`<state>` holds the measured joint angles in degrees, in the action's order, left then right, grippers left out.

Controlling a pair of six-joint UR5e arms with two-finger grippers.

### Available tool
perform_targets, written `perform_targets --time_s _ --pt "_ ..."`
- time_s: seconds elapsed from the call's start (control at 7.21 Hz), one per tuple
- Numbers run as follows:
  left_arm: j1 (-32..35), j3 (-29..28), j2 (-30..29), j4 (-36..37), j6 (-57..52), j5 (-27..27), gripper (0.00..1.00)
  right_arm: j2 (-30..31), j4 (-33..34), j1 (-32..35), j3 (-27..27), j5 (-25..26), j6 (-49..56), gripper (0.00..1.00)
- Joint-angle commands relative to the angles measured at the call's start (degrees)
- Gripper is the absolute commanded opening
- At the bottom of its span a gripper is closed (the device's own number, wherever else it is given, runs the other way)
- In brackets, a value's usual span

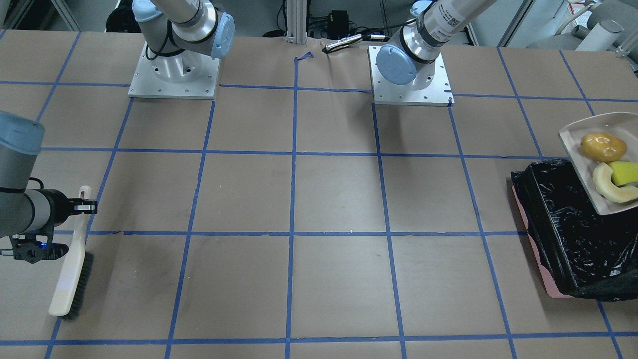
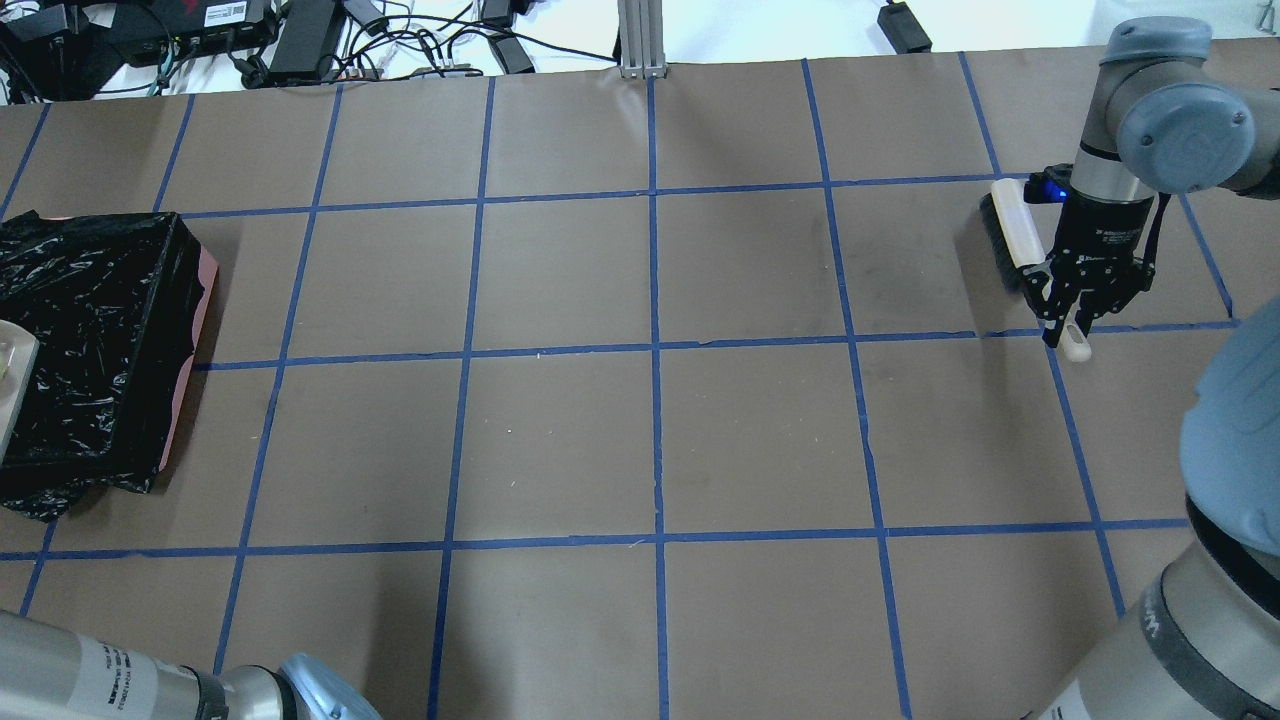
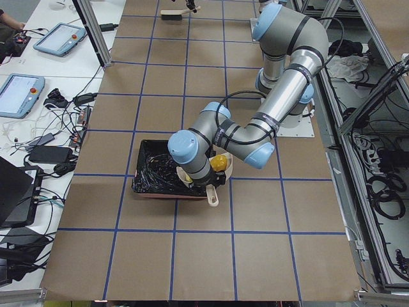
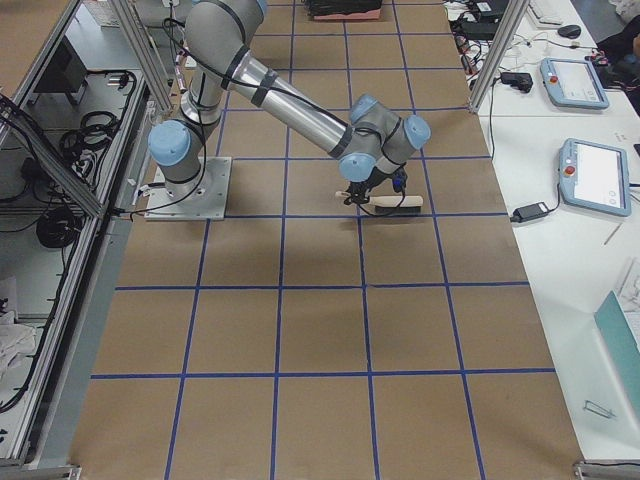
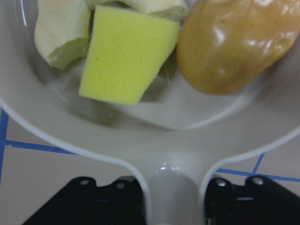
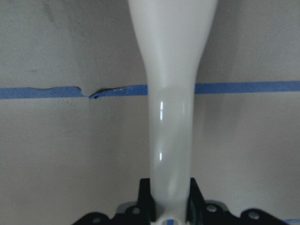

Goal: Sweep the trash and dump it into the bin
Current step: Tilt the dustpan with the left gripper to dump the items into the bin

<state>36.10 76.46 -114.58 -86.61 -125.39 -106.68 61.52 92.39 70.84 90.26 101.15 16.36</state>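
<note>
The trash lies in a beige dustpan (image 1: 580, 130): an orange-brown potato-like lump (image 1: 603, 147), a yellow wedge (image 1: 625, 173) and a pale crescent slice (image 1: 610, 188). The pan hangs over the far edge of the bin (image 1: 568, 234), which is lined with a black bag. In the left wrist view my left gripper (image 5: 173, 201) is shut on the dustpan's handle, with the wedge (image 5: 124, 56) and the lump (image 5: 234, 42) just ahead. At the other end of the table my right gripper (image 1: 87, 206) is shut on the handle of a white brush (image 1: 72, 264), bristles down.
Both arm bases (image 1: 174, 75) stand on plates at the robot's side of the table. Brown paper with a blue tape grid (image 2: 655, 350) covers the table between brush and bin. The bin's pink edge (image 2: 190, 350) faces the table's middle.
</note>
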Motion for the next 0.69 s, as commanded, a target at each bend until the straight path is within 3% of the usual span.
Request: perform_targets --time_s 0.0,0.55 --pt "0.28 -0.08 -0.21 0.30 0.32 -0.55 0.00 -0.43 0.16 0.00 0.00 0.01 0.08 0.47" --pt "0.46 -0.96 -0.47 1.17 0.67 -3.27 0.00 -0.43 0.24 0.00 0.00 -0.07 -0.53 0.69"
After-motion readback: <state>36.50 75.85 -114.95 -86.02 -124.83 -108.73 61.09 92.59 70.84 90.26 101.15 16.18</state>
